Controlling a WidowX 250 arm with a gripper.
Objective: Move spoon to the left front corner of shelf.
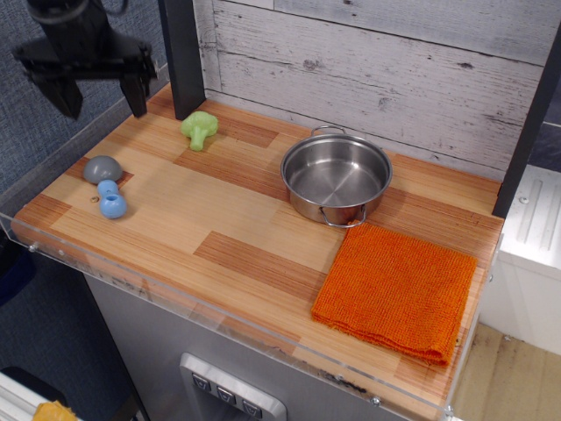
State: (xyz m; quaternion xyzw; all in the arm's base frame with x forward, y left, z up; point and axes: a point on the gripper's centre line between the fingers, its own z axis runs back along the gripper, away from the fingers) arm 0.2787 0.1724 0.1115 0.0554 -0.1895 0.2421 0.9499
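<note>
Observation.image: spoon (105, 184) lying at desk (263, 228) left front corner; light, rigid; you're gripping nothing; pincer (95, 95) released.

single high front view, angled down onto shelf (263, 219)

Grey-bowled, light-blue-handled spoon (105, 186); striped brown shelf (254, 228); orange cloth (396, 291); seemingly black fingers (136, 95).

Bare shelf (219, 219) surrounds the spoon (105, 186); broccoli (200, 128) stands well apart.
</note>
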